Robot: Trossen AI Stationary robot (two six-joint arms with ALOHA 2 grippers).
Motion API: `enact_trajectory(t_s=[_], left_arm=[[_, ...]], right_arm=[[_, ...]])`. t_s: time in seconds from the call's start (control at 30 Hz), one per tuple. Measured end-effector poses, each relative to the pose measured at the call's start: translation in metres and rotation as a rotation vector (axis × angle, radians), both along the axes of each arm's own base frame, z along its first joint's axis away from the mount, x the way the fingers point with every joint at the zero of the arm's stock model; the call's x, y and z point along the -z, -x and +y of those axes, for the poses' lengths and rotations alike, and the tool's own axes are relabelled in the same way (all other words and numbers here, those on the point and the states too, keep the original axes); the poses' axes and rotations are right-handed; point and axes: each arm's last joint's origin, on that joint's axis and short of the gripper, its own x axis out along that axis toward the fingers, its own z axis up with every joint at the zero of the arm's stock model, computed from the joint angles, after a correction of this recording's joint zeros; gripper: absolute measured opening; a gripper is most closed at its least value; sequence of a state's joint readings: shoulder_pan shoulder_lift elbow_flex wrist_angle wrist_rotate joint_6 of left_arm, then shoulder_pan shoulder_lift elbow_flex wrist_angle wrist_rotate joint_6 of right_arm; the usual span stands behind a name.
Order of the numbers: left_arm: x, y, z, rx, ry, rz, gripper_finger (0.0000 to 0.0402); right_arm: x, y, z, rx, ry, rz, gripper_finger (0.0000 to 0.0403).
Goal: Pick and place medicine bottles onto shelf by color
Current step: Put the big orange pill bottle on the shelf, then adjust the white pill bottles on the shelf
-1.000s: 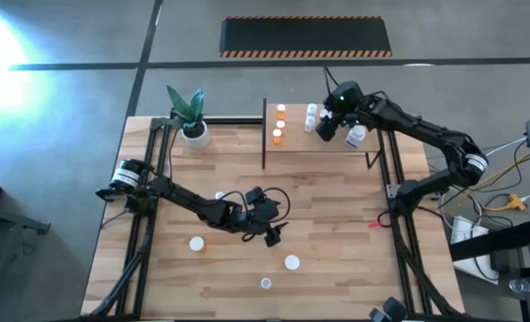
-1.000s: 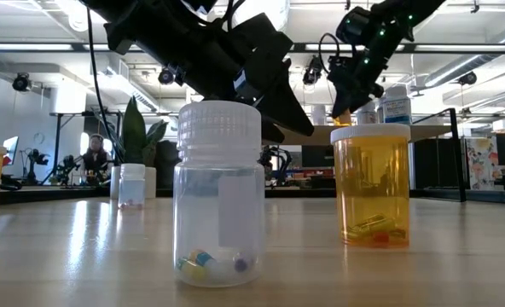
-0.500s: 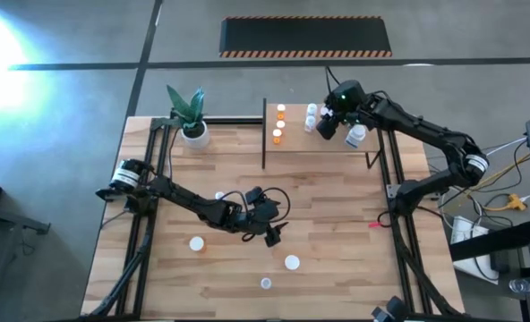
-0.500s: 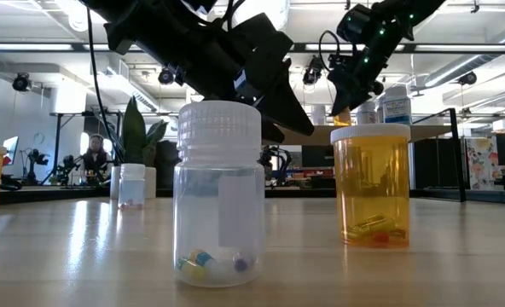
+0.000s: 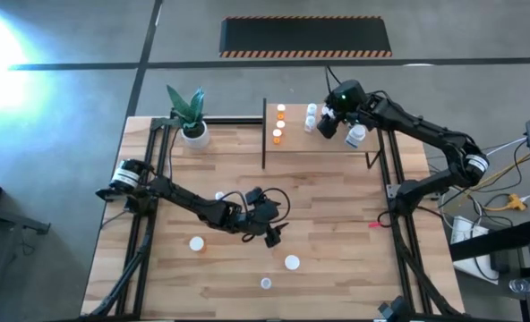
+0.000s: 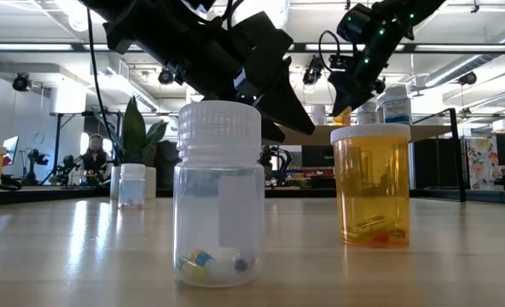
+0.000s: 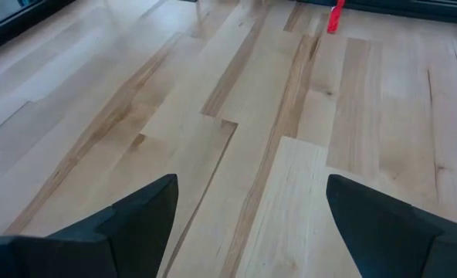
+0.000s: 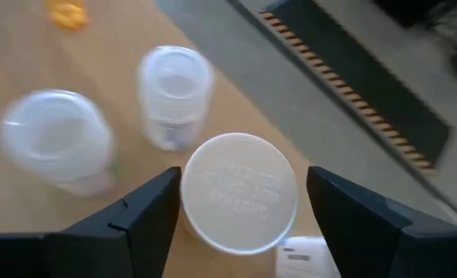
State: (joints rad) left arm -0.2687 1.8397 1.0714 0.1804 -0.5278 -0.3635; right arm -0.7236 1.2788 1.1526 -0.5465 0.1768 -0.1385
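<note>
Two grippers are in play, but only my right gripper point(image 5: 338, 128) is working: it hangs over the shelf point(image 5: 337, 145) at the far right of the desk point(image 5: 337, 224), beside the white bottles point(image 5: 312, 116) already lined up there, with the orange bottles point(image 5: 279, 122) in their own column nearer the shelf's left post. In the right wrist view a white-capped bottle point(image 8: 238, 191) sits between my fingers point(image 8: 140, 220), which stand spread with a gap showing on each side of the cap, so I judge it is set down and let go, or nearly so. Two more white bottles point(image 8: 174, 93) stand just beyond it.

To finish this well I would lift straight up, keeping the fingers wide until they are above the cap, so I don't drag the bottle or knock its neighbours. No sideways move until clear of the posts.

My left gripper point(image 5: 272, 234) waits low over mid-desk, fingers spread on nothing but bare wood in its wrist view. Still to sort: an orange bottle point(image 5: 291, 262) and a clear bottle point(image 5: 265, 283) near the front edge, another orange bottle point(image 5: 196, 243) to the left, and a small bottle point(image 5: 219, 195) by the left arm
</note>
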Motion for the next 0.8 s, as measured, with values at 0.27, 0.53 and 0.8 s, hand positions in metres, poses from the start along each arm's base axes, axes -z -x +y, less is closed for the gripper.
enact_trajectory(t_s=[0.27, 0.53, 0.8], left_arm=[[0.000, 0.000, 0.000, 0.000, 0.000, 0.000, 0.0313], [0.000, 0.000, 0.000, 0.000, 0.001, -0.004, 0.0313], [-0.002, -0.001, 0.000, 0.001, 0.004, -0.020, 0.0313]], right_arm=[[-0.012, 0.008, 0.004, 0.037, 0.068, 0.048, 0.0258], [-0.040, 0.017, 0.014, 0.037, 0.083, -0.029, 0.0225], [-0.043, 0.031, 0.004, 0.130, -0.004, 0.024, 0.0123]])
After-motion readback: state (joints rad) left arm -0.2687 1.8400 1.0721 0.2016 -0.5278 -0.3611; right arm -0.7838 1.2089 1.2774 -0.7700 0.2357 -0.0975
